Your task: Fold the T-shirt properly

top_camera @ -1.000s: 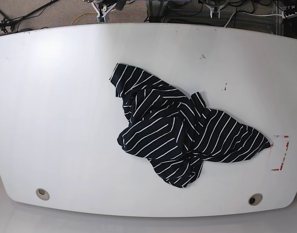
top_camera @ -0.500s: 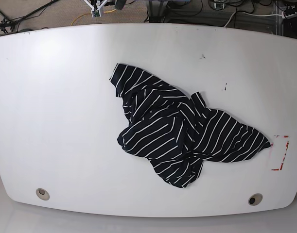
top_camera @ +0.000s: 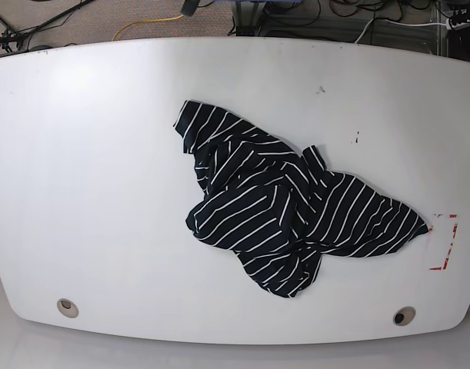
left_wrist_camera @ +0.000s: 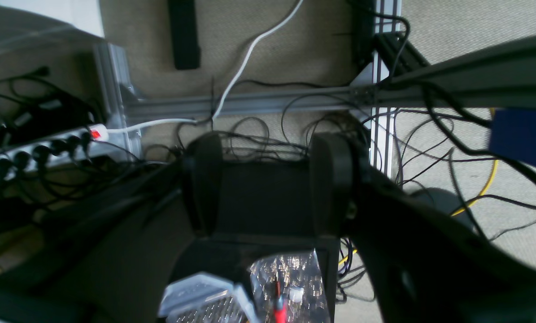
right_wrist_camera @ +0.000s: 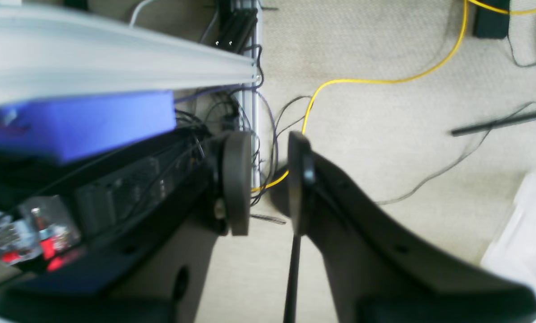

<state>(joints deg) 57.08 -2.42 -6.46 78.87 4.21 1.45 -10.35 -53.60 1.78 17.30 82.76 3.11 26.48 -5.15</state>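
The left gripper [left_wrist_camera: 268,184], a pair of black, rounded plastic fingers seen from its wrist camera, stands released, with a wide gap between the two pads and nothing in it. Behind the gap sits a dark, blurred block whose nature cannot be told. Beyond the fingertips lies beige carpet crossed by a grey aluminium frame rail [left_wrist_camera: 250,102], with a tangle of thin black cables [left_wrist_camera: 268,134] over it. To the left of the gripper a white power strip with a red switch [left_wrist_camera: 43,150] lies on the floor, and a white cord [left_wrist_camera: 250,54] runs up and away from it. To the right of the gripper a yellow cable [left_wrist_camera: 483,193] curves over the carpet.

The right gripper [right_wrist_camera: 270,179], black plastic as well, is also released, though its two flat pads stand closer together, and it holds nothing. Through the gap shows a long yellow cable [right_wrist_camera: 375,80] that bends away over the beige carpet. To the left of this gripper is a blue rectangular block [right_wrist_camera: 79,123] under a pale grey aluminium beam [right_wrist_camera: 115,58].

Neither gripper appears in the base view, and no cloth shows in either wrist view. The black short-sleeved T-shirt with thin white stripes [top_camera: 285,207] lies crumpled and unfolded on the broad white table [top_camera: 88,169], somewhat right of the middle. Just beside its right tip is a red corner mark [top_camera: 444,244] on the tabletop.
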